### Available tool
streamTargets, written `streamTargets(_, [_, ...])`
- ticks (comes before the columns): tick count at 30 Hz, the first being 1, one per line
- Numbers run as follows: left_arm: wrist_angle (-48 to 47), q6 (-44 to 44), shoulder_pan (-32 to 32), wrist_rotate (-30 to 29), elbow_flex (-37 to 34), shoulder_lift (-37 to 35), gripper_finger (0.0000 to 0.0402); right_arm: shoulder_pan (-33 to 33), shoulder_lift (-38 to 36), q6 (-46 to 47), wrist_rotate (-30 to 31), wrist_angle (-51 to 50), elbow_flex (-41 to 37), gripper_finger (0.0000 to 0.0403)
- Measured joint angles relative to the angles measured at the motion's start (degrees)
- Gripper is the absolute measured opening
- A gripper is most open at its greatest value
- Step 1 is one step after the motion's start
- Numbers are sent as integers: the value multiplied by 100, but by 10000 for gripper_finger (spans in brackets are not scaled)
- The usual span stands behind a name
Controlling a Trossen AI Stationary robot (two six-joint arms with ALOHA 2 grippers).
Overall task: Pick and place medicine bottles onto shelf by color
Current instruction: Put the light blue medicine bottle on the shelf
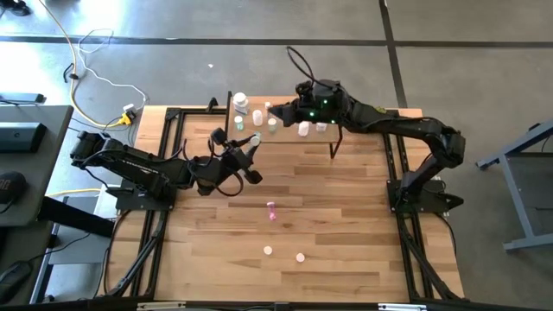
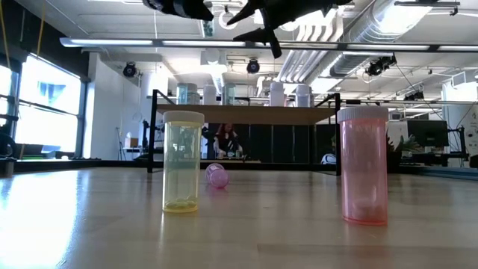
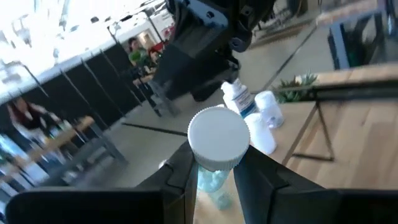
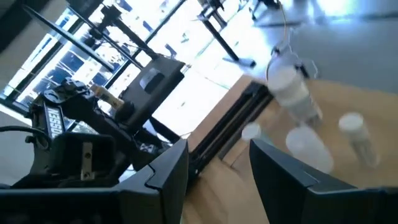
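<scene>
From above, the left gripper (image 1: 251,143) hovers by the shelf (image 1: 333,130) while the right gripper (image 1: 275,111) reaches over its bottles; the left wrist view shows fingers clenched on a white-capped bottle (image 3: 217,144); the right wrist view shows empty, parted fingers

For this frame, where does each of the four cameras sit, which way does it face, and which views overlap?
High: above, straight down on the table; both arms show.
Low: at tabletop height, level toward the shelf; arms overhead.
Left wrist: past the left gripper, shut on a white-capped bottle.
Right wrist: past the open right gripper toward white bottles.
Shared: high and low both show the lying pink bottle.
</scene>
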Motion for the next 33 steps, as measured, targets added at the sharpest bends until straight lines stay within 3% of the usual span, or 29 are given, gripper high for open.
streamTargets(5, [-19,-1285,-1,116,0,-4,77,-253,-90,-479,-29,162,2,163])
streamTargets(12, [-361,-3130,173,1054,0,-7,77,-523,-327,-940,-50,152,2,163])
streamTargets(21, [-1058,-3748,710,1397,9,-376,77,-601,-551,-1453,-90,-40,2,163])
streamTargets(28, [-2482,-4398,1183,2236,7,-1420,77,-601,-597,-1979,-83,-366,2,163])
streamTargets(33, [-2917,-4421,1523,2823,7,-1677,77,-601,-597,-2043,-70,-405,2,163])
